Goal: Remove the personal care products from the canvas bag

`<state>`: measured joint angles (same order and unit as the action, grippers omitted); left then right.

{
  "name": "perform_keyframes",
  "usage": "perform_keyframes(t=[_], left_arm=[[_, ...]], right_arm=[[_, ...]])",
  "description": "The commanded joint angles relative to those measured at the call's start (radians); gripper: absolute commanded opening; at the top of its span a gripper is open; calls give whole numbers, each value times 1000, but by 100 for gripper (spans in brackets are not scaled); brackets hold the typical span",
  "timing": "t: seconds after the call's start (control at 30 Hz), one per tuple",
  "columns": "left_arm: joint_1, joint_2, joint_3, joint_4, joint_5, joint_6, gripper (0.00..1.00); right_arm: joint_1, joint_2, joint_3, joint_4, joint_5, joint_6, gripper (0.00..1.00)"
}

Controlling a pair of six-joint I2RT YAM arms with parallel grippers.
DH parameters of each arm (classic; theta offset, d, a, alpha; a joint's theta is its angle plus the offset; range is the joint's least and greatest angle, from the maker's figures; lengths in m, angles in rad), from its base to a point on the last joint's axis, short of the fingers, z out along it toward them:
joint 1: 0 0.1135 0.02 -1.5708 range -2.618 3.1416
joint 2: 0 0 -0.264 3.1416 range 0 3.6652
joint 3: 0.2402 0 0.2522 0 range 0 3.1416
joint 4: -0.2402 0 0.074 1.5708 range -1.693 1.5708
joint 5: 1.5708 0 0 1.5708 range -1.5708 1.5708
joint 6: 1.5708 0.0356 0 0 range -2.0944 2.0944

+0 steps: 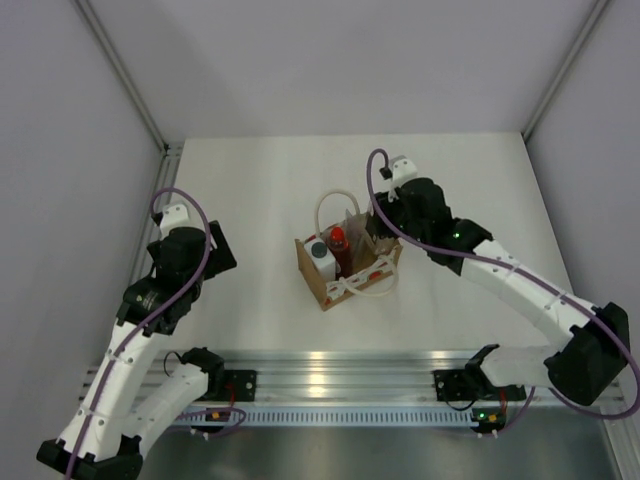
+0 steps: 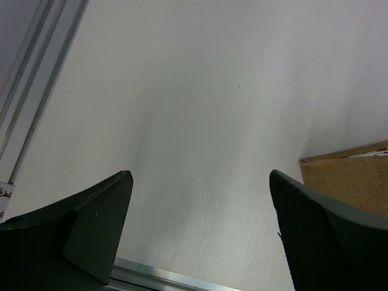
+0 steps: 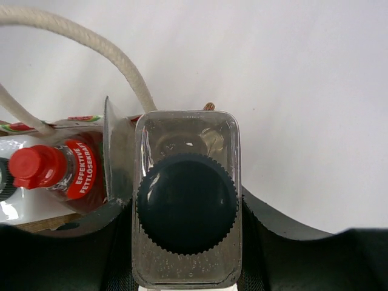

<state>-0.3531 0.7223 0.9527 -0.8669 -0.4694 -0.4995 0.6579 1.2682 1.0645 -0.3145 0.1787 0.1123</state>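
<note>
From above, the bag stands upright near the middle of the table, one rope handle arching over its far side; inside it the red bottle stands beside the white bottle, which is nearer the bag's left end; the right gripper reaches down at the bag's right end, and the arm hides what its fingers do from here; the left gripper hangs over the table's left side, well apart from the bag.

In the left wrist view, the left gripper's fingers stand wide apart with nothing between them and bare table below; one tan corner of the bag shows at the right edge.

In the right wrist view, the right gripper is clamped on the clear bottle, a dark finger pressed to each side and the ribbed dark cap facing the camera; the red bottle stands just to its left, label legible; whether the clear bottle's base is still inside the bag cannot be told.
</note>
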Motion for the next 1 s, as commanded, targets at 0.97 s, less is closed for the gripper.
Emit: perform_keyframes(t=[0.97], left_arm=[[5,-37,-5,37,-5,-11,99]], right_arm=[[-498,-167,-141,494,24,-11,0]])
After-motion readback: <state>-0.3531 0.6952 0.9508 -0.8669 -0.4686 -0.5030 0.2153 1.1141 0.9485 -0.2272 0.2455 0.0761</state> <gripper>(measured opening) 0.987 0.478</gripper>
